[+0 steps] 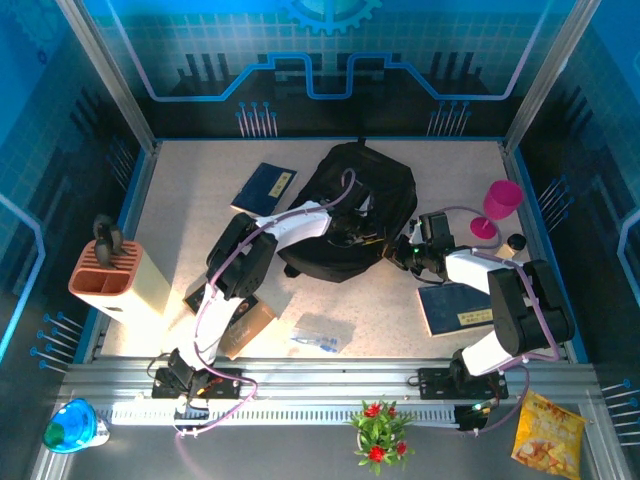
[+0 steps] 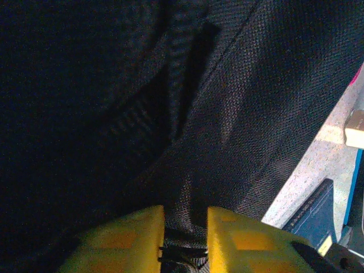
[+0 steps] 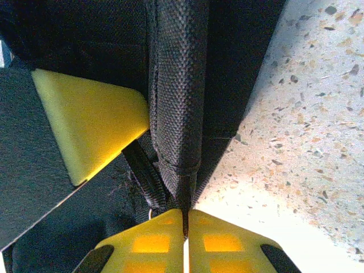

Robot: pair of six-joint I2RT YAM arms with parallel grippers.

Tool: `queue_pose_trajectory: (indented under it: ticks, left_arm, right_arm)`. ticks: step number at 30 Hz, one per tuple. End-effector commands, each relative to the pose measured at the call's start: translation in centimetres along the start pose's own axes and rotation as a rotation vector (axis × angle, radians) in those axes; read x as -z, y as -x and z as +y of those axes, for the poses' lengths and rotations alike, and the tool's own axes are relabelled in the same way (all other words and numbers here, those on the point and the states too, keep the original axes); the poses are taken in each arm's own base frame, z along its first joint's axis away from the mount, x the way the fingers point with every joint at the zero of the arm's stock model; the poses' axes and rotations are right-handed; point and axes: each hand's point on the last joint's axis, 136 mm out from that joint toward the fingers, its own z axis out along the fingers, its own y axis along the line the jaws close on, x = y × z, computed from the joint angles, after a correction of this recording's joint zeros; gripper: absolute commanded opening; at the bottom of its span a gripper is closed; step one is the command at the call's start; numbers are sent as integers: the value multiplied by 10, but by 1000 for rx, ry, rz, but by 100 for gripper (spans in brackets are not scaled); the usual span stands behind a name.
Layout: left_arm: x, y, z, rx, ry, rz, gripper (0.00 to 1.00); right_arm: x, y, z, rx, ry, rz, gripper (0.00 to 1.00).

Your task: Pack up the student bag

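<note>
The student bag (image 1: 350, 205), big, black and soft, lies in the middle of the table. My left gripper (image 1: 348, 228) is down at the bag's lower right edge. In the left wrist view its yellow fingers (image 2: 136, 239) close on a fold of the black bag fabric (image 2: 227, 114), but the left gripper (image 2: 185, 242) is not yet shut on the bag. My right gripper (image 1: 407, 250) sits at the bag's right edge. In the right wrist view the right gripper (image 3: 186, 224) is shut on the thin end of a woven black strap (image 3: 176, 85) of the bag (image 3: 85, 34).
One dark-blue book (image 1: 265, 187) lies left of the bag and another (image 1: 458, 308) under my right arm. A pink cup (image 1: 500, 205) stands at the right. A holder block (image 1: 115, 280), a cardboard box (image 1: 245, 325) and a clear packet (image 1: 320, 333) sit front left. A yellow finger of my left gripper is beside the strap.
</note>
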Motion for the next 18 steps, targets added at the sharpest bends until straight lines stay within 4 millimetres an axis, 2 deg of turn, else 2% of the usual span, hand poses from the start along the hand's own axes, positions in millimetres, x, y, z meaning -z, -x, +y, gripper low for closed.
queue_pose_trajectory:
  ticks: [1,5,9,13,18]
  left_arm:
    - [1,5,-8,-28,3,-19,14]
    - [15,9,-18,-58,-6,-40,7]
    - [30,10,-29,-97,-20,-55,0]
    - [45,10,-39,-123,-43,-69,0]
    - [60,6,-47,-146,-65,-77,2]
  right_arm:
    - [2,-3,-6,-24,-12,9,10]
    - [7,5,-2,-19,1,-12,14]
    - [22,23,10,-3,49,-78,29]
    - [35,37,14,-1,47,-128,43]
    - [33,41,9,-29,31,-128,49]
